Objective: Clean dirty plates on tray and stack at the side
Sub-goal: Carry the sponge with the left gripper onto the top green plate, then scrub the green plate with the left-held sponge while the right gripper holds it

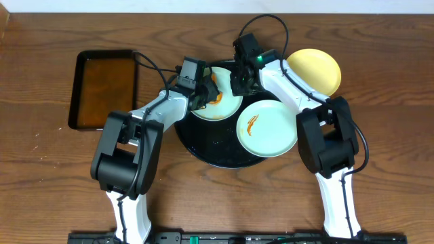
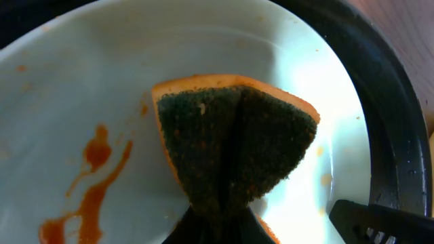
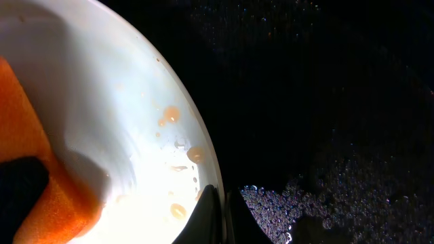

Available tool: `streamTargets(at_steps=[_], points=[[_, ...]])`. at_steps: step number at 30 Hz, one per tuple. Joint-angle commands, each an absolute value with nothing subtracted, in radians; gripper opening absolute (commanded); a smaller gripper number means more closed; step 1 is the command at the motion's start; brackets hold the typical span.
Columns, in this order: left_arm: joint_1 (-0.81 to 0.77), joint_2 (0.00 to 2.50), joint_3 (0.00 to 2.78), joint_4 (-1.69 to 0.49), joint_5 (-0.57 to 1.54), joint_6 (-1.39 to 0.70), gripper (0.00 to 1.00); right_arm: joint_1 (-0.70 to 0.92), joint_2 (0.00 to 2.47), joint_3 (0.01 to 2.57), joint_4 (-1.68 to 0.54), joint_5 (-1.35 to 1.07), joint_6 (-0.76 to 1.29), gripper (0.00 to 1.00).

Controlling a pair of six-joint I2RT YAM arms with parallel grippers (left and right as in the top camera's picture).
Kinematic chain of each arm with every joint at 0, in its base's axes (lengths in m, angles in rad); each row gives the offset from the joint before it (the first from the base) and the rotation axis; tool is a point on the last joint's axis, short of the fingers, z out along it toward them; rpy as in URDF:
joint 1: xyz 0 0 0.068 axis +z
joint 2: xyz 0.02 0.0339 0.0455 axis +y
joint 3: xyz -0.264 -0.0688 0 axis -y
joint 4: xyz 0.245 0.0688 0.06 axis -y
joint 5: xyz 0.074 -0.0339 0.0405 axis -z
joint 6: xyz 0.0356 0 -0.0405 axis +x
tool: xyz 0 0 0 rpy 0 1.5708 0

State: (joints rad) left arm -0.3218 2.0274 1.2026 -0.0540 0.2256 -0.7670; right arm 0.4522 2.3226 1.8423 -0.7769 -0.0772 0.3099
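A round black tray holds two mint-blue plates. The far plate has orange sauce smears. My left gripper is shut on a folded orange sponge with a dark green scrub face, pressed onto this plate. My right gripper is shut on the same plate's rim, one finger on each side. The nearer plate carries an orange smear and lies untouched. A pale yellow plate sits off the tray at the far right.
A rectangular black pan of brownish liquid stands at the far left on the wooden table. The tray floor is wet with small bubbles.
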Motion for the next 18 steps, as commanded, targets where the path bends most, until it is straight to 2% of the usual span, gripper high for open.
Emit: streamTargets(at_steps=[1, 4, 12, 18], points=[[-0.319, 2.059, 1.2, -0.105, 0.117, -0.759, 0.08, 0.464, 2.342, 1.849, -0.78, -0.056, 0.318, 0.01], [-0.314, 2.056, 1.205, -0.206, -0.018, -0.753, 0.08, 0.464, 2.342, 1.849, -0.787, -0.056, 0.317, 0.01], [-0.256, 2.022, 1.261, -0.381, -0.144, -0.738, 0.08, 0.464, 2.342, 1.849, -0.796, -0.056, 0.317, 0.01], [-0.247, 1.954, 1.286, -0.374, -0.12, -0.711, 0.08, 0.464, 2.342, 1.849, -0.797, -0.056, 0.317, 0.01]])
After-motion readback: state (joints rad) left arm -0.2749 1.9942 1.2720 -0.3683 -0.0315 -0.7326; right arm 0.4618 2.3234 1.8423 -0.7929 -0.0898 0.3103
